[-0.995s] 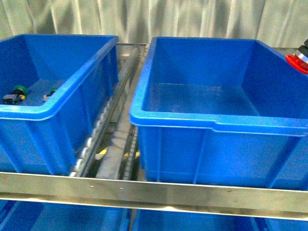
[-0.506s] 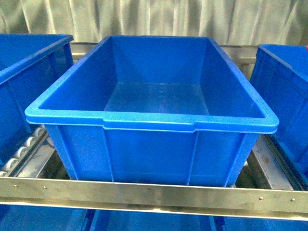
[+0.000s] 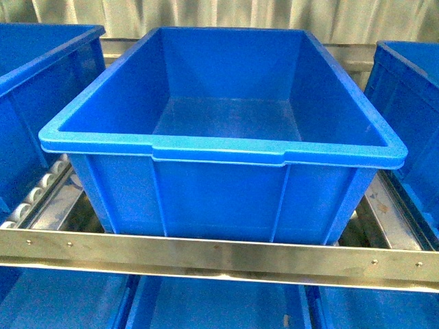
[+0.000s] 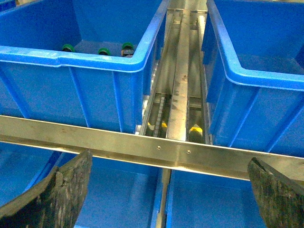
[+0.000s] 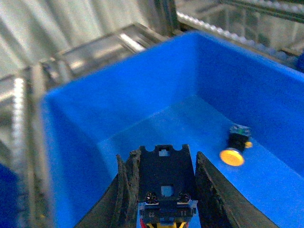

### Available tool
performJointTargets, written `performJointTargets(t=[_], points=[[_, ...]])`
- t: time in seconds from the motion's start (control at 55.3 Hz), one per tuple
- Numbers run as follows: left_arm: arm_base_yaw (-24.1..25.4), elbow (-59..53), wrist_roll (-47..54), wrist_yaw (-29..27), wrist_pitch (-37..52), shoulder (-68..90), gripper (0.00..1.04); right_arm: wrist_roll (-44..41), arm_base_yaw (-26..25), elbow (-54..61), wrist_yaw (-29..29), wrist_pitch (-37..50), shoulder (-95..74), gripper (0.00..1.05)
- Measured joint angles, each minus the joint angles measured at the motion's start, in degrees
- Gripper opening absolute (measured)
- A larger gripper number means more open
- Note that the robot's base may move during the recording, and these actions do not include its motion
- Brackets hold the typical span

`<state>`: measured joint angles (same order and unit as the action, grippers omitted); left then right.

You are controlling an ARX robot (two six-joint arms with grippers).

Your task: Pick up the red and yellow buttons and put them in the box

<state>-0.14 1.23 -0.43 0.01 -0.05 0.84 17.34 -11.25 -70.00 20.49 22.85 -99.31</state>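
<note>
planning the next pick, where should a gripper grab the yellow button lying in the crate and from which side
Probably the dark body, not the glossy cap. The yellow button lies on its side on the crate floor, clear of the walls, so come straight down with jaws across the body.

I see a steel roller-rail rack (image 3: pixel 219 257) carrying three blue plastic crates side by side: middle crate (image 3: pixel 219 147), left crate (image 3: pixel 41 75), right crate (image 3: pixel 411 89).

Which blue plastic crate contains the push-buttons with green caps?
In the left wrist view, the blue plastic crate holding three green-capped push-buttons; the neighbouring blue crate shows none.
</note>
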Motion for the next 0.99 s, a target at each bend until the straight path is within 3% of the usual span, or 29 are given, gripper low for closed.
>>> performJointTargets(t=[0.235,0.561,0.742,0.904,0.995], points=[[0.0,0.0,0.0,0.0,0.0,0.0,0.97,-2.2,-6.8,-21.9,-3.9,-19.8,-15.1,0.25],[0.0,0.0,0.0,0.0,0.0,0.0,0.97,-5.0,-8.7,-47.4,-5.9,-42.7,-27.8,0.25],[0.0,0.0,0.0,0.0,0.0,0.0,0.97,-5.2,-8.7,-50.0,-6.2,-48.1,-30.1,0.25],[0.0,0.0,0.0,0.0,0.0,0.0,0.97,-5.4,-8.7,-47.3,-7.7,-46.7,-30.4,0.25],[0.0,0.0,0.0,0.0,0.0,0.0,0.97,-6.0,-8.7,-45.1,-8.0,-44.7,-30.4,0.4]])
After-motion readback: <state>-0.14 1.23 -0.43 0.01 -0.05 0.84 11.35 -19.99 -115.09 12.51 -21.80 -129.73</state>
